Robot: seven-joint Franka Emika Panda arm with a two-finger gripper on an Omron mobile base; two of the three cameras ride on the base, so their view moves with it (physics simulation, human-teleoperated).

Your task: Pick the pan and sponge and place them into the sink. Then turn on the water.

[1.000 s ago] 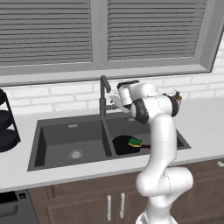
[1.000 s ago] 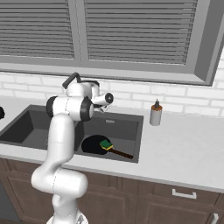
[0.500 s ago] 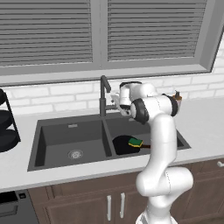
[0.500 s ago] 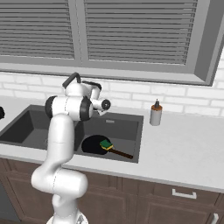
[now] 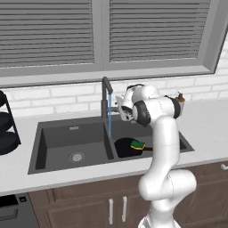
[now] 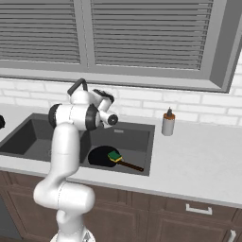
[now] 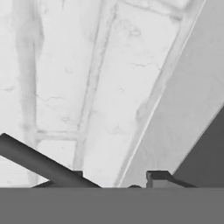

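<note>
White brick backsplash, matte grey sink (image 5: 67, 138), round black pan (image 5: 127, 147), green-topped sponge (image 5: 138, 144), gripper (image 7: 114, 180) state unclear.

Black pan (image 5: 124, 146), green-topped sponge (image 5: 138, 144) (yellow beneath), blue water (image 5: 109, 116).

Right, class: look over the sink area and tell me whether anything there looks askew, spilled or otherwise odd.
Nothing stands out. The pan lies flat in the right basin of the sink with the sponge on it, and the water falls straight from the faucet into the sink. No spill shows on the counter.
</note>
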